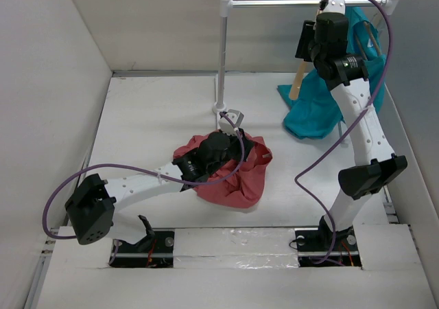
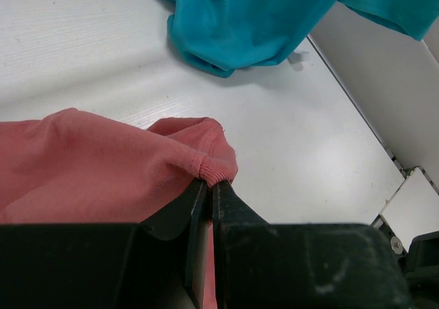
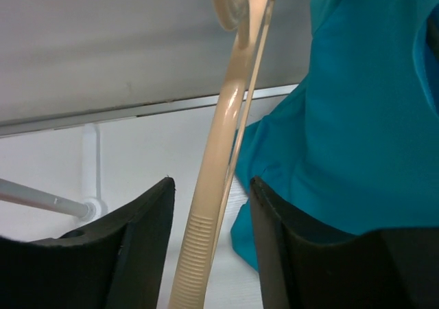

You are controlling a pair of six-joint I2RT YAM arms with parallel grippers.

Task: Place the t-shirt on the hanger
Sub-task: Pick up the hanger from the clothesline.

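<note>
The salmon-red t-shirt (image 1: 236, 175) lies bunched on the table's middle. My left gripper (image 1: 230, 134) is shut on its ribbed collar edge (image 2: 214, 168), with the fabric pinched between the closed jaws of the gripper (image 2: 211, 182). The pale hanger (image 1: 297, 82) hangs from the rail at the back right. In the right wrist view its bar (image 3: 226, 130) runs between the jaws of my right gripper (image 3: 211, 182). Those jaws stand open, with a gap on each side of the bar. In the top view the right gripper (image 1: 305, 51) is high up by the rail.
A teal-blue shirt (image 1: 322, 110) hangs from the white rail (image 1: 309, 2) just right of the hanger, its hem on the table (image 2: 254, 20). The rack's upright post (image 1: 223, 55) stands behind the t-shirt. White walls (image 1: 55, 117) enclose the table.
</note>
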